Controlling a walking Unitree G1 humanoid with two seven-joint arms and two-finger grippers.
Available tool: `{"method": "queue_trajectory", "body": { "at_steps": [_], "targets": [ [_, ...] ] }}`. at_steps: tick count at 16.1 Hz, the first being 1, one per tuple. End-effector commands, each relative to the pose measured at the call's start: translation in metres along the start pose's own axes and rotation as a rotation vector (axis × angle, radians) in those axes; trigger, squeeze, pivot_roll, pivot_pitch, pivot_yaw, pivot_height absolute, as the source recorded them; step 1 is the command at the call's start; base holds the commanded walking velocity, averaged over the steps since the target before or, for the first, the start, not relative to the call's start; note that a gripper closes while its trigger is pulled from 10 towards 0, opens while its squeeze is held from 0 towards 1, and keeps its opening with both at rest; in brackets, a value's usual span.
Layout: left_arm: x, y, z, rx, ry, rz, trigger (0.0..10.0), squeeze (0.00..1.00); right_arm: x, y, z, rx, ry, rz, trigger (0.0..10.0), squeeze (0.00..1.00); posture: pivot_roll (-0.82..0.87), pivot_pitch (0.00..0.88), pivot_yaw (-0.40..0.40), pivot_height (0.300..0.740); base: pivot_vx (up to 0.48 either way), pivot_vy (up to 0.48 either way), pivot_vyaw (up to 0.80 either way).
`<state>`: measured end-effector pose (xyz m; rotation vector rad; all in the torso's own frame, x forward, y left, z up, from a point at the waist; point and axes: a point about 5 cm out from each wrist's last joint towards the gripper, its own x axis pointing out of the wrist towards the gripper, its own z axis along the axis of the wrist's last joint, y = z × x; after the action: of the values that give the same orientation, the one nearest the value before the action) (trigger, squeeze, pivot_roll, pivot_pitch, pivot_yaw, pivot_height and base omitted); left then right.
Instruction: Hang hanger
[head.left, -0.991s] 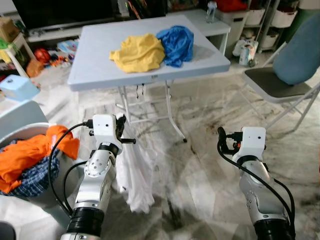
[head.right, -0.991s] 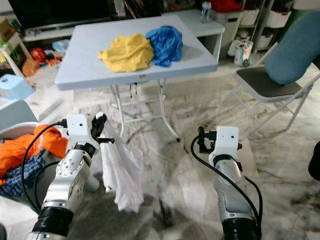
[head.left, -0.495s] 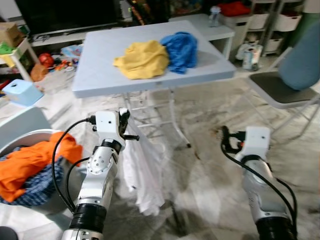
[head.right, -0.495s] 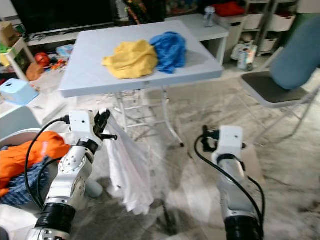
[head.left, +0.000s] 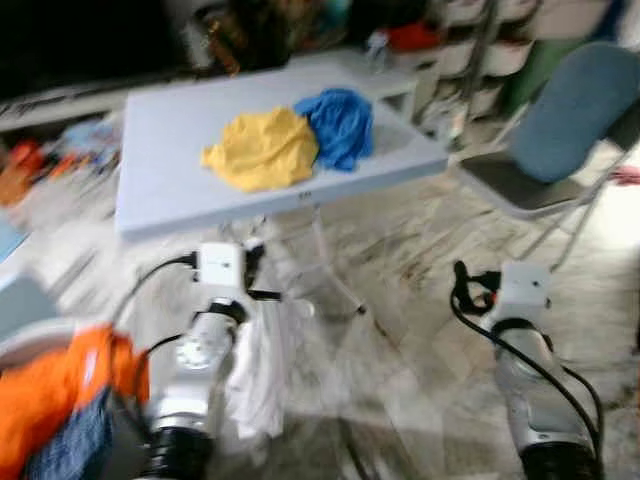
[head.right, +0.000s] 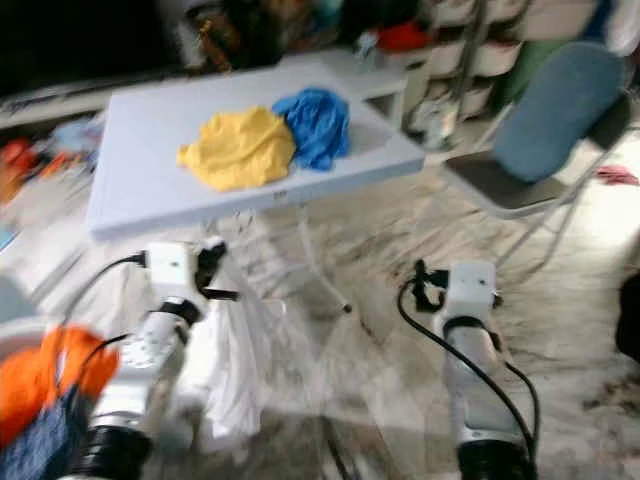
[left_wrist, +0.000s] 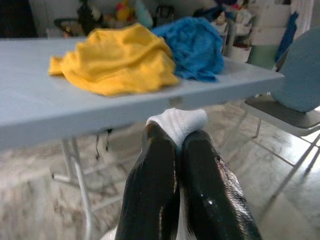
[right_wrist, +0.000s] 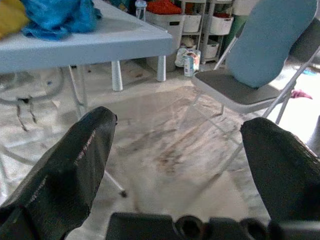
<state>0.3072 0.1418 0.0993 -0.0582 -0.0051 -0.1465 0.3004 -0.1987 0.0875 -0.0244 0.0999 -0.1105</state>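
My left gripper (head.left: 254, 270) is held at chest height in front of the folding table (head.left: 160, 190), shut on the top of a white garment (head.left: 256, 370). The garment hangs down from it toward the floor. In the left wrist view the two black fingers (left_wrist: 155, 170) pinch a ribbed white edge of the cloth (left_wrist: 178, 121). A short dark bar sticks out sideways by the gripper. My right gripper (head.left: 463, 287) hovers over the floor to the right, open, with nothing between its fingers (right_wrist: 85, 150).
A yellow cloth (head.left: 262, 148) and a blue cloth (head.left: 340, 125) lie heaped on the table. A basket with orange and blue clothes (head.left: 45, 395) stands at lower left. A folding chair with a blue back (head.left: 560, 120) stands to the right. Shelves and clutter line the back.
The whole picture has shifted and blurred, so the camera has moved; the basket now sits lower left. Both arms keep their pose, the left still holding the white garment.
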Motion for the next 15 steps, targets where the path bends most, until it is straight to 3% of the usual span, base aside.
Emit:
{"method": "queue_trajectory", "body": {
  "at_steps": [1,3,8,15],
  "targets": [
    [0.002,-0.002,0.009,0.004,-0.039,0.000,10.0,0.00,-0.001,-0.001,0.001,-0.015,-0.003,0.009,10.0,0.00,-0.12,0.000,0.053,0.740,0.371,0.000,-0.80],
    [0.001,-0.005,0.003,-0.024,0.003,-0.010,10.0,0.00,-0.002,0.000,0.001,-0.014,-0.004,0.012,10.0,0.00,-0.12,0.000,0.052,0.740,0.133,0.000,-0.65],
    [-0.004,-0.009,0.002,-0.037,-0.002,-0.038,10.0,0.00,-0.002,-0.002,0.001,-0.025,-0.001,0.015,10.0,0.00,-0.11,0.000,0.041,0.740,0.000,0.000,0.00],
    [-0.007,-0.013,0.003,-0.053,-0.006,-0.081,10.0,0.00,-0.003,0.002,-0.002,-0.034,0.012,0.033,10.0,0.00,-0.10,0.000,0.036,0.740,0.328,0.000,-0.80]
  ]
}}
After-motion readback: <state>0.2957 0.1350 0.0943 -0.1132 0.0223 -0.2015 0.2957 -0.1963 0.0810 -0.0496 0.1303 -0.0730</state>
